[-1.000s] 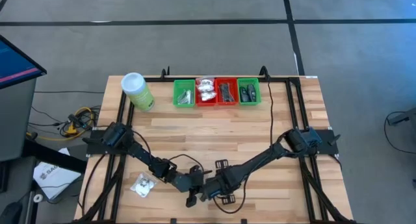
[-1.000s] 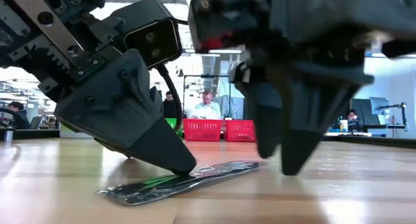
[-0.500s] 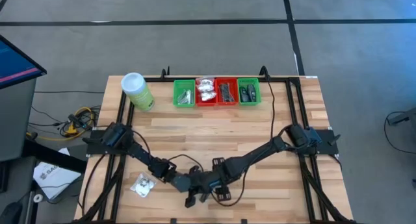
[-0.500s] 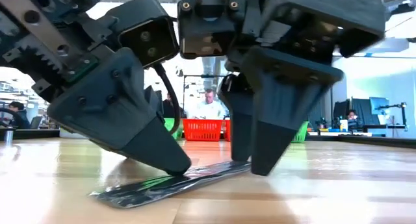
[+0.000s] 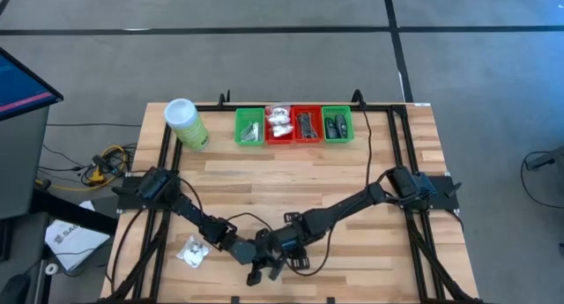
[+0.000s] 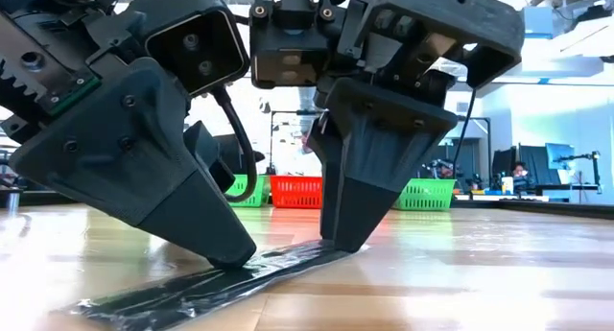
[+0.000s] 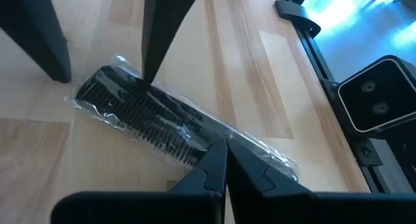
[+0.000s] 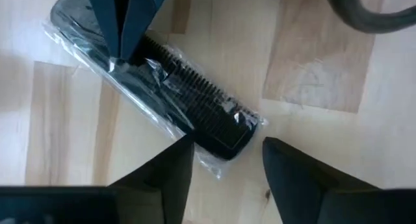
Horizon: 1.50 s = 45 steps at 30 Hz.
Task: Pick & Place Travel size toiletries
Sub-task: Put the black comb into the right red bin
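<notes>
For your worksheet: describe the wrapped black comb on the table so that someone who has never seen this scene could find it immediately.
Start at the wooden table and go to its near edge, where the left hand and right hand meet. The black comb lies flat between them. Unlike the white packet nearby, it is long, dark, toothed and sealed in clear wrap.

Counting two grippers at the table's front edge, the left gripper (image 6: pixel 233 261) and the right gripper (image 6: pixel 343 243). Tallying one wrapped black comb (image 7: pixel 151 115) beneath them and one white packet (image 5: pixel 192 251) lying apart. Numbering four trays at the back: two green trays (image 5: pixel 249 138) and two red trays (image 5: pixel 306 138), their small contents defying counting. Adding one light-green canister (image 5: pixel 187 124).
</notes>
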Motion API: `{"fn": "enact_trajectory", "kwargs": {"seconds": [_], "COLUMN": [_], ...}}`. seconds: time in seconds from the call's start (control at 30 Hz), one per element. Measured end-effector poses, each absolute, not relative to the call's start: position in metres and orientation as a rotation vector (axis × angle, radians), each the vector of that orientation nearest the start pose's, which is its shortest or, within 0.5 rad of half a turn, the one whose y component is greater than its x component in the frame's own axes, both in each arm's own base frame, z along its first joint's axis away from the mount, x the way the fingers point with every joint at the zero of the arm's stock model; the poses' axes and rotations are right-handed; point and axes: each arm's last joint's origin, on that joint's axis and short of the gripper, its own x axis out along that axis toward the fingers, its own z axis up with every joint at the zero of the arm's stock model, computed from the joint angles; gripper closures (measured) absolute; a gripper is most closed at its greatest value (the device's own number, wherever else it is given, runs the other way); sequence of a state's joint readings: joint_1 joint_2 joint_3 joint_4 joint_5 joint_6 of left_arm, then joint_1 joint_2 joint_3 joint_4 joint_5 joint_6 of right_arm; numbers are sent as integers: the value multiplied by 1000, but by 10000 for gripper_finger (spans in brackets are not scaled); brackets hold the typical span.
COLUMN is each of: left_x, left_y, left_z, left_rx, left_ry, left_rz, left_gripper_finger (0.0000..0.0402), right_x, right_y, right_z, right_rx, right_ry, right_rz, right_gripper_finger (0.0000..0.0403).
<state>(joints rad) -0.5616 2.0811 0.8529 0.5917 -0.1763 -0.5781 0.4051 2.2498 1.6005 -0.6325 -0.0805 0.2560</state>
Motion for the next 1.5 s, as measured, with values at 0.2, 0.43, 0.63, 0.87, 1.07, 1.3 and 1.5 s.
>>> {"fn": "enact_trajectory", "kwargs": {"seconds": [0.2, 0.43, 0.63, 0.87, 1.07, 1.3, 1.5], "left_x": [311, 312, 313, 313, 314, 315, 314], "left_y": [-186, -185, -185, -184, -184, -181, -181], "left_z": [64, 66, 66, 66, 66, 79, 94], "left_rx": [-321, -315, -305, -299, -297, -296, -251], "left_ry": [681, 647, 634, 631, 612, 588, 565], "left_rz": [-172, -163, -147, -143, -134, -129, -141], "left_gripper_finger": [401, 401, 401, 401, 401, 389, 383], "right_x": [406, 406, 406, 406, 409, 410, 412], "right_y": [185, 187, 187, 188, 190, 189, 192], "right_z": [116, 116, 109, 107, 127, 142, 159], "right_rx": [23, 20, 0, -18, -94, -133, -167], "right_ry": [1307, 1293, 1316, 1316, 1261, 1295, 1304], "right_rz": [245, 239, 224, 248, 222, 201, 208], "right_gripper_finger": [240, 245, 343, 401, 402, 403, 403]}}
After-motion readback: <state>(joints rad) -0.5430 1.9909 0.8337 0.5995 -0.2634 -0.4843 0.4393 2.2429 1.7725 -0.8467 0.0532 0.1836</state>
